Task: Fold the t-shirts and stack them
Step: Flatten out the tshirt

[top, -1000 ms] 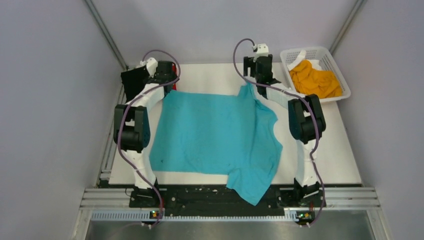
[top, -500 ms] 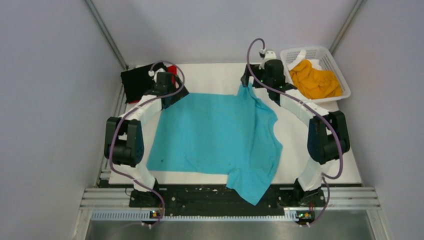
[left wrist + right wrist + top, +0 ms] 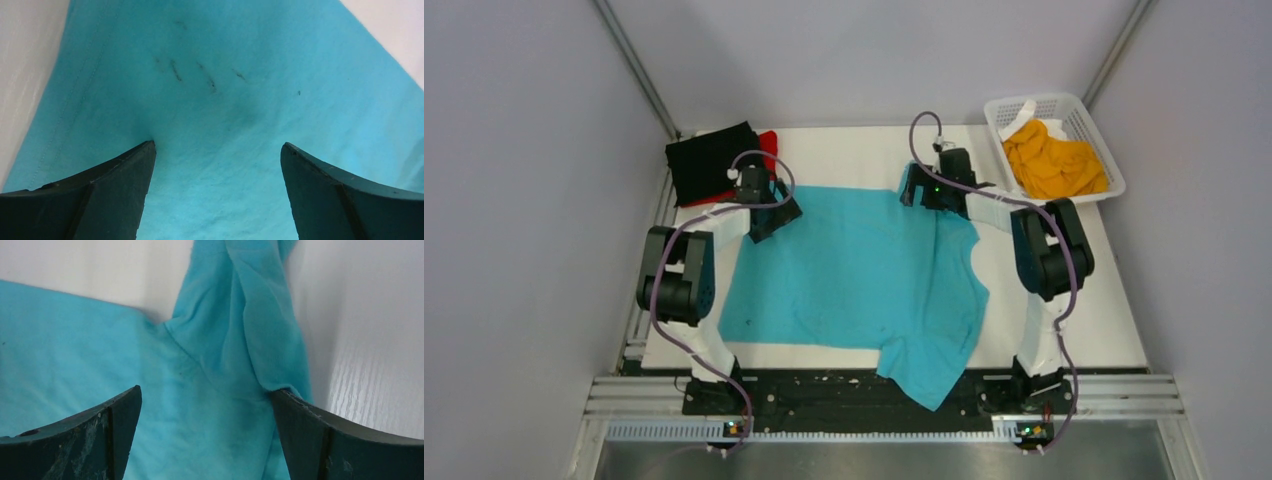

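The turquoise-blue t-shirt (image 3: 854, 275) lies spread flat on the white table, one sleeve hanging over the near edge. My left gripper (image 3: 769, 215) is open at the shirt's far left corner, its fingers pressed down on the cloth (image 3: 220, 100). My right gripper (image 3: 921, 190) is open over the far right corner, where the cloth is bunched and folded (image 3: 235, 335). A folded black t-shirt (image 3: 712, 160) lies on a red one (image 3: 769, 140) at the far left. The orange-yellow t-shirt (image 3: 1054, 160) lies crumpled in the basket.
The white mesh basket (image 3: 1089, 120) stands at the far right corner. Grey walls enclose the table on three sides. A black rail (image 3: 854, 390) runs along the near edge by the arm bases.
Both grippers have come down and toward the near side onto the shirt's far corners. The bunched right corner of the shirt has hardly changed.
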Action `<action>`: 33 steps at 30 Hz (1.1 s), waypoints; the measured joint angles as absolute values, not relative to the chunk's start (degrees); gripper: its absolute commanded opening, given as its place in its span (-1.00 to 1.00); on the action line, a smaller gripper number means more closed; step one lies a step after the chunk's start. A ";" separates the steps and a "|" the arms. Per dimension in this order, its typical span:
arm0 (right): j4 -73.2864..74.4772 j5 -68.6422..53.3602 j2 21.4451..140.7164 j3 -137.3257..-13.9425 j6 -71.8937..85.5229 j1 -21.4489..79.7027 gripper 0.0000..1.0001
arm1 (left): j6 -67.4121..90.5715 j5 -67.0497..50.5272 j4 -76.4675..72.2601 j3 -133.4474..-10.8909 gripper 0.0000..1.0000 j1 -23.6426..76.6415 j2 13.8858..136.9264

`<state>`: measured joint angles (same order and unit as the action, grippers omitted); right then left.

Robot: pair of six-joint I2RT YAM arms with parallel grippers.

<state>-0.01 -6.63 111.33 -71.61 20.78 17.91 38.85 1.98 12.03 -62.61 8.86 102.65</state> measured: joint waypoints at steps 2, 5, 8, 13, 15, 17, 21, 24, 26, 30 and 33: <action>-0.03 -6.59 114.61 -73.43 22.02 17.41 0.98 | 38.89 2.02 11.38 -62.35 0.98 8.62 102.65; -2.13 -6.59 116.22 -75.37 23.97 15.94 0.98 | 38.89 1.91 11.09 -62.33 0.98 8.25 102.74; -4.05 -5.34 118.21 -76.75 25.98 13.63 0.98 | 38.96 0.93 10.57 -62.08 0.98 7.60 102.76; -3.64 1.76 118.30 -77.21 28.10 10.61 0.98 | 39.57 -0.67 9.13 -61.39 0.98 6.37 102.69; -3.49 3.77 118.30 -77.21 28.27 9.85 0.98 | 39.77 -1.23 8.56 -60.99 0.98 6.07 102.50; -3.36 5.13 118.26 -77.21 28.25 9.28 0.98 | 39.94 -1.93 7.88 -60.45 0.98 5.76 102.21; -4.10 1.89 116.64 -75.96 26.55 9.28 0.98 | 39.90 -2.87 6.76 -59.53 0.98 5.43 101.75; -4.84 -3.68 113.47 -74.50 23.49 9.89 0.98 | 39.90 -3.33 6.02 -58.96 0.98 5.28 101.47; -5.32 -6.39 111.94 -74.56 21.41 10.66 0.98 | 39.75 -3.51 5.61 -58.70 0.98 5.26 101.34; -5.45 -10.00 110.63 -76.64 16.47 14.00 0.98 | 39.38 -3.68 5.37 -58.48 0.98 5.21 101.23; -4.84 -11.22 111.00 -78.30 14.39 16.51 0.98 | 39.27 -3.66 5.23 -58.37 0.97 5.23 101.14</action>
<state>-4.84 -11.22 111.00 -78.30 14.39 16.51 39.27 -3.66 5.23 -58.37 5.23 101.14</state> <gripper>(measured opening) 0.987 0.989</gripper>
